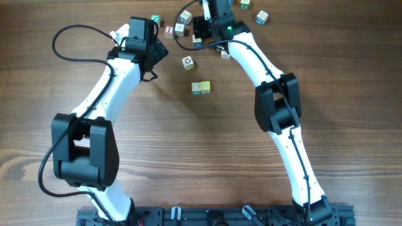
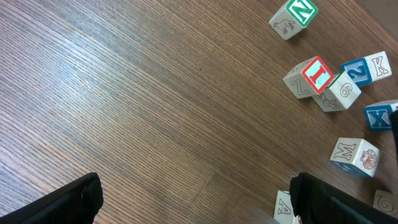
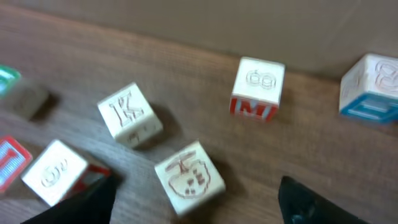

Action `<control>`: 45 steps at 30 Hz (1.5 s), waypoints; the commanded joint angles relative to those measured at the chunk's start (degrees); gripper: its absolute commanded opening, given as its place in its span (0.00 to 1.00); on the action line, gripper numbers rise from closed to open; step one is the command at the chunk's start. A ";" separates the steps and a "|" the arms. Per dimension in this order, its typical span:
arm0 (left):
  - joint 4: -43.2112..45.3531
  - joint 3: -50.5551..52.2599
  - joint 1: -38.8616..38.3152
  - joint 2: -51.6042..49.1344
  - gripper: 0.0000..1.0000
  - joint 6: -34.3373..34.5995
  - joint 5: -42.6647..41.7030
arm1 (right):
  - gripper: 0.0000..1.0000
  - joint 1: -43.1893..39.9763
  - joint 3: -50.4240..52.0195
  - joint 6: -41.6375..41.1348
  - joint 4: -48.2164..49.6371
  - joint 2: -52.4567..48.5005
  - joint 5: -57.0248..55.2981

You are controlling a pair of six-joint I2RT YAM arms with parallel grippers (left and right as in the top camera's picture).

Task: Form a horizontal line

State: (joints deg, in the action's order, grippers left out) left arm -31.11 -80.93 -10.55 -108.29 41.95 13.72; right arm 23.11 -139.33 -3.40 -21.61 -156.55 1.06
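overhead, horizontal line: long axis running left-right
left gripper: fingers hanging released
right gripper: fingers gaping released, beyond the line

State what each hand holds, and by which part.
Nothing: the left hand and the right hand are both open; the cube under the right hand is untouched.

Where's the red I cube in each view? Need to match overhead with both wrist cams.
Overhead: the red I cube sits near the top edge, left of centre.
Left wrist: upper right, letter readable.
Right wrist: most of a red-framed face at the lower left edge, likely this cube; the letter is visible.
Shared landmark: the 6 cube right beside it, also lower left in the right wrist view.
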 commanded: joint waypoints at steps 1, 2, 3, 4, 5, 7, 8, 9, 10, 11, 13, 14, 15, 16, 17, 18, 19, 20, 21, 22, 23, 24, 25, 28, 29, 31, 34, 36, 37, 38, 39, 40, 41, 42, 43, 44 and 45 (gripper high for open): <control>-0.02 0.09 -0.17 1.27 1.00 0.76 0.92 | 0.86 0.13 -0.83 -2.34 5.38 -0.98 -0.26; 0.00 0.09 -0.17 1.27 1.00 0.76 0.83 | 0.86 0.20 -0.83 -2.97 6.64 -1.38 -1.16; 0.00 0.09 -0.17 1.27 1.00 0.76 0.70 | 0.87 0.20 -0.83 -3.06 7.58 -1.70 -1.60; 0.00 0.09 -0.17 1.27 1.00 0.76 0.70 | 0.86 0.17 -0.83 -3.28 8.46 -2.45 -1.95; 0.00 0.09 -0.17 1.27 1.00 0.76 0.70 | 0.86 0.17 -0.83 -3.69 8.81 -2.73 -2.14; 0.00 0.09 -0.17 1.27 1.00 0.76 0.70 | 0.86 0.07 -0.83 -4.85 9.66 -4.35 -2.32; 0.00 0.09 -0.17 1.27 1.00 0.76 0.70 | 0.86 0.02 -0.83 -5.55 9.84 -4.87 -2.32; 0.00 0.09 -0.17 1.27 1.00 0.76 0.70 | 0.85 0.02 -0.83 -5.77 10.01 -5.35 -2.12; 0.02 0.09 -0.17 1.27 1.00 0.76 0.70 | 0.82 0.02 -0.83 -5.73 10.05 -5.77 -1.11; 0.02 0.09 -0.17 1.27 1.00 0.76 0.70 | 0.80 0.02 -0.83 -5.70 10.27 -6.12 -0.37; 0.07 0.09 -0.17 1.27 1.00 0.81 0.70 | 0.79 0.22 -0.83 -5.55 10.40 -6.40 0.50; 0.07 0.09 -0.17 1.27 1.00 0.87 0.70 | 0.78 0.33 -0.83 -5.51 10.40 -6.69 0.46; 0.07 0.09 -0.17 1.27 1.00 0.98 0.70 | 0.75 0.46 -0.83 -5.60 10.36 -7.21 0.46; 0.04 0.09 -0.20 1.27 1.00 0.96 0.70 | 0.73 0.46 -0.83 -5.60 10.21 -7.50 0.44; 0.04 0.09 -0.20 1.27 1.00 0.96 0.70 | 0.72 0.44 -0.83 -5.60 10.19 -7.87 0.28; 0.04 0.09 -0.20 1.27 1.00 0.96 0.70 | 0.69 0.39 -0.83 -5.68 10.01 -7.98 0.02; 0.04 0.09 -0.20 1.27 1.00 0.96 0.72 | 0.64 0.37 -0.83 -5.75 9.86 -8.26 -0.28; 0.04 0.09 -0.20 1.27 1.00 0.96 0.72 | 0.61 0.31 -0.83 -5.79 9.53 -8.28 -0.66; 0.04 0.09 -0.20 1.27 1.00 0.96 0.72 | 0.56 0.22 -0.83 -5.79 9.14 -8.28 -1.14; 0.04 0.09 -0.20 1.27 1.00 0.96 0.72 | 0.52 0.17 -0.83 -5.75 9.01 -8.26 -1.27; 0.04 0.09 -0.20 1.27 1.00 0.96 0.72 | 0.49 0.15 -0.83 -5.68 8.92 -8.26 -1.27; 0.07 0.09 -0.20 1.27 1.00 0.96 0.72 | 0.46 0.11 -0.85 -5.60 8.87 -8.24 -1.29; 0.07 0.09 -0.20 1.27 1.00 0.96 0.72 | 0.43 0.04 -1.01 -5.62 8.66 -8.15 -1.53; 0.07 0.09 -0.20 1.27 1.00 0.96 0.72 | 0.37 -0.04 -1.01 -5.64 7.85 -7.61 -2.58; 0.07 0.09 -0.20 1.27 1.00 0.96 0.72 | 0.36 -0.04 -1.01 -5.60 7.39 -7.28 -2.58; 0.07 0.09 -0.20 1.27 1.00 0.96 0.72 | 0.34 -0.04 -1.01 -5.60 6.60 -6.56 -2.58; 0.11 0.09 -0.20 1.27 1.00 0.96 0.72 | 0.30 -0.11 -1.01 -5.55 5.33 -5.09 -2.80; 0.15 0.09 -0.20 1.27 1.00 0.96 0.72 | 0.26 -0.15 -1.01 -5.60 4.13 -3.91 -2.78; 0.17 0.09 -0.20 1.27 1.00 0.96 0.72 | 0.25 -0.15 -1.01 -5.60 3.30 -3.17 -2.78; 0.17 0.09 -0.20 1.27 1.00 0.96 0.72 | 0.25 -0.15 -1.01 -5.57 2.64 -2.64 -2.78; 0.17 0.09 -0.20 1.27 1.00 0.96 0.72 | 0.24 -0.15 -1.01 -5.55 1.86 -1.97 -2.78; 0.17 0.09 -0.20 1.27 1.00 0.94 0.72 | 0.24 -0.15 -1.01 -5.57 1.25 -1.38 -2.78; 0.17 0.09 -0.20 1.27 1.00 0.94 0.72 | 0.24 -0.15 -1.01 -5.55 -0.02 -0.20 -2.78; 0.17 0.09 -0.20 1.27 1.00 0.94 0.72 | 0.24 -0.15 -1.01 -5.53 -0.79 0.52 -2.78; 0.17 0.09 -0.20 1.27 1.00 0.94 0.72 | 0.24 -0.15 -1.01 -5.51 -1.40 1.18 -2.78; 0.17 0.09 -0.20 1.27 1.00 0.94 0.72 | 0.24 -0.15 -1.01 -5.49 -2.14 1.99 -2.80; 0.17 0.09 -0.20 1.27 1.00 0.94 0.72 | 0.24 -0.15 -1.01 -5.16 -2.89 2.86 -2.78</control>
State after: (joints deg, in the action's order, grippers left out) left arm -31.07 -80.93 -10.55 -108.29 42.37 13.69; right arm 23.16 -140.40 -8.97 -22.87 -159.26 -0.51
